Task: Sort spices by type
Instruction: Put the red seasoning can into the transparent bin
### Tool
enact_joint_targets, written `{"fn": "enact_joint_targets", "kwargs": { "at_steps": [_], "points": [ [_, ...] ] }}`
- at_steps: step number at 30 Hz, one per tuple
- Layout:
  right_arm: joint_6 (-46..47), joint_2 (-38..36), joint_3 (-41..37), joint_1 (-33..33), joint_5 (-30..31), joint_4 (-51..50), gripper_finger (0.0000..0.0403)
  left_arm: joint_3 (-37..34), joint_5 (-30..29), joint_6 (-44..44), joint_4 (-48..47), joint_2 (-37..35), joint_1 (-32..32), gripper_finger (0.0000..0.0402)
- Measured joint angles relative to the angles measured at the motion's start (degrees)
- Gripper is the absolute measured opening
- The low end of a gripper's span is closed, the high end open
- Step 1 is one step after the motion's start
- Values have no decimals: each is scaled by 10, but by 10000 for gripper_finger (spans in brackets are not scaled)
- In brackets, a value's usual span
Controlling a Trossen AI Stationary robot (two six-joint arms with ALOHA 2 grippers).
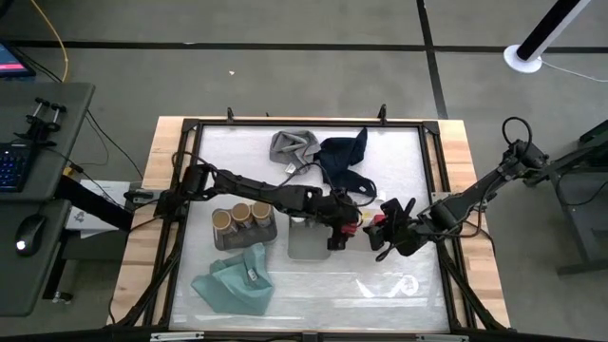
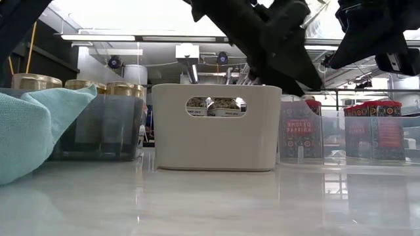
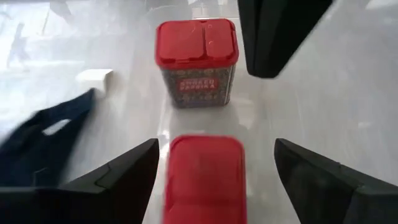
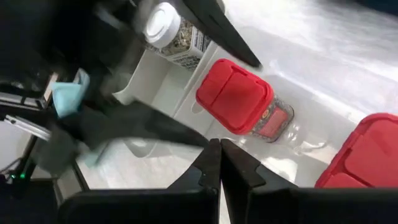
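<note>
Left wrist view: red jar (image 3: 205, 177) between jaws.

The left pincer (image 3: 214, 180) straddles one red jar (image 3: 205, 177) with gaps either side. Ahead, a second red jar (image 3: 196, 62) blocks passage.

A: How is the light?
B: Bright, from ceiling strip lights (image 2: 131, 37); the glossy white surface (image 1: 399, 285) throws glare.
A: Any blur?
B: Yes. The nearest red jar (image 3: 205, 177) and navy cloth (image 3: 37, 140) look soft.
</note>
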Motion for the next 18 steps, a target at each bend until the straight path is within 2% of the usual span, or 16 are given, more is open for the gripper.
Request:
{"fn": "enact_joint_targets", "kwargs": {
  "at_steps": [6, 10, 12, 15, 18],
  "points": [
    [-34, 0, 0, -13, -10, 3, 0, 0, -17, 34, -98, -70, 24, 299],
    [-105, 0, 0, -60, -84, 26, 0, -1, -18, 23, -135, -113, 41, 289],
    [-148, 3, 0, -88, -117, 40, 0, -15, -21, 21, -119, -139, 45, 275],
    [-204, 9, 1, -127, -147, 53, 0, -63, -47, 7, -85, -179, 47, 233],
    [-257, 20, 2, -157, -192, 66, 0, -139, -79, -29, -46, -224, 43, 156]
  ]
}}
